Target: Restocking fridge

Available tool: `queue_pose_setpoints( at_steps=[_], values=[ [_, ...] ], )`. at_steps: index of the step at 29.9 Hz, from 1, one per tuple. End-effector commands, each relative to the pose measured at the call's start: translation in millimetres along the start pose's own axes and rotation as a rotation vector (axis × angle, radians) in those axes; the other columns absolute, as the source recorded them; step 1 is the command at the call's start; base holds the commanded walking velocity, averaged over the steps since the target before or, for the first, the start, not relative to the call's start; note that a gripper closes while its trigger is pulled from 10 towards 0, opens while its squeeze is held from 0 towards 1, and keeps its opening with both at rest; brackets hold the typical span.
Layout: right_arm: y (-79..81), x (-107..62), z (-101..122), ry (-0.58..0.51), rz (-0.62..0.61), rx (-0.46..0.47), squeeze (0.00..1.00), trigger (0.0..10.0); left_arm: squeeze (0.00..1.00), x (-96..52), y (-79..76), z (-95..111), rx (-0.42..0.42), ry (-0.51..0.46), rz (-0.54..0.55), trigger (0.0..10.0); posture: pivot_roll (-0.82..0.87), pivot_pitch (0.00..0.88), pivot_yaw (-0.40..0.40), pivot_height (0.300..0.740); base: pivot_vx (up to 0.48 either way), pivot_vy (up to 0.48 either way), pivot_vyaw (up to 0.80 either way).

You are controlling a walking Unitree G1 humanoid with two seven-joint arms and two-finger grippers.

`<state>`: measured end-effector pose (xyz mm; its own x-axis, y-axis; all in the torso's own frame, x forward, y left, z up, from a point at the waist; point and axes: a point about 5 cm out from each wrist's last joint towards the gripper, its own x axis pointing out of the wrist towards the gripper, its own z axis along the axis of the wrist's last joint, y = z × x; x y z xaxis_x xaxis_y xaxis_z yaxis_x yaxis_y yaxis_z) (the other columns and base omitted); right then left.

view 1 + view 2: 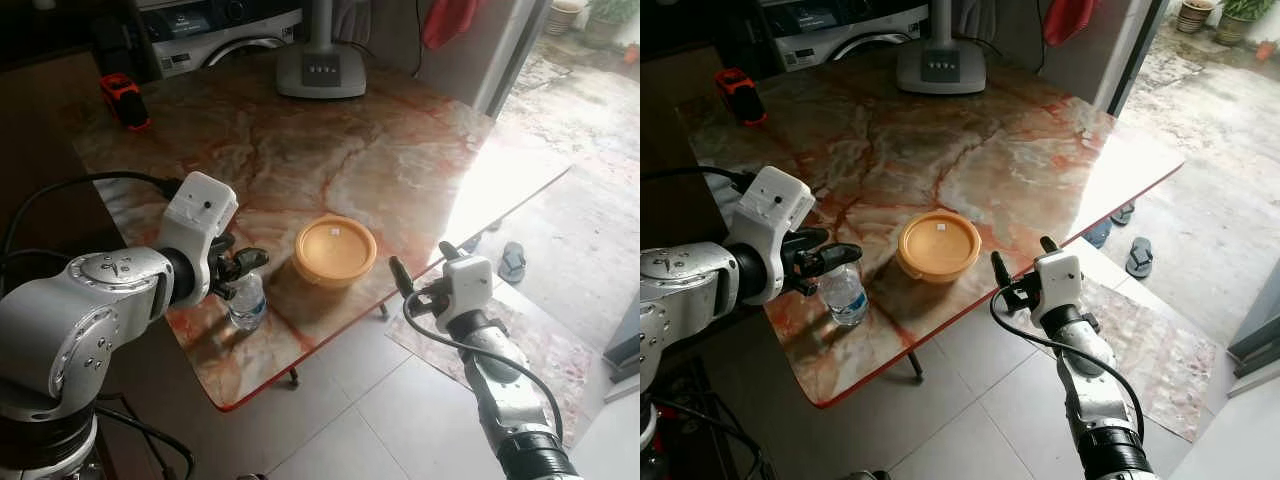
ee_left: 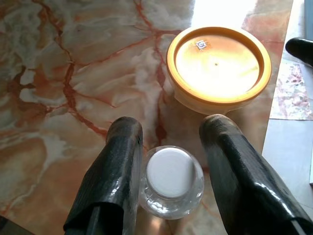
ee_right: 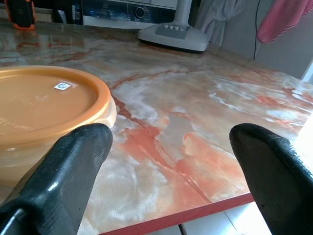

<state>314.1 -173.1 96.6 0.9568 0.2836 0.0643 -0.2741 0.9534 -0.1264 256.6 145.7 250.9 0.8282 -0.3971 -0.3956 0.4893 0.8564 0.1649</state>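
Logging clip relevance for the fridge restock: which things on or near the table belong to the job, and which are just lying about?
Job items:
- water bottle, between the open jaws of the left gripper
- orange lidded container, beside the open right gripper

Lying about:
- fan base
- red and black tool
- sandals on the floor

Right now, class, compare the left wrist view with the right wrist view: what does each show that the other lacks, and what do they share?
Left wrist view alone: a small clear water bottle with a white cap, standing between the left gripper's open fingers, seen from above.

Right wrist view alone: the right gripper, open at the table's red edge, plus the grey fan base, an orange-and-black tool and a red cloth at the far side.

Both: the orange lidded container with its small sticker, resting on the marble table.
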Motion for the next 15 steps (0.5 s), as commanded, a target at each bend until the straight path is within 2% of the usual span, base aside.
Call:
queue_pose_setpoints(
  at_steps=[1, 2, 15],
  values=[
    [-1.4, 0.7, -1.2, 0.012, 0.007, -0.007, 0.0, 10.0, 1.0, -1.9, 1.3, -0.6, -0.015, 0.007, 0.008, 10.0, 0.09, 0.084, -0.059, 0.74, 0.0, 0.0, 0.0],
    [-1.4, 0.8, -1.3, 0.013, 0.008, -0.006, 0.0, 10.0, 0.0, -1.8, 1.1, -1.2, -0.018, 0.014, 0.006, 10.0, 0.09, 0.084, -0.059, 0.74, 0.0, 0.0, 0.0],
    [0.0, 0.8, -1.7, 0.013, 0.015, -0.002, 0.0, 10.0, 0.0, -0.7, 0.9, -7.0, -0.035, 0.068, 0.013, 10.0, 0.09, 0.086, -0.058, 0.74, 0.0, 0.0, 0.0]
  ],
)
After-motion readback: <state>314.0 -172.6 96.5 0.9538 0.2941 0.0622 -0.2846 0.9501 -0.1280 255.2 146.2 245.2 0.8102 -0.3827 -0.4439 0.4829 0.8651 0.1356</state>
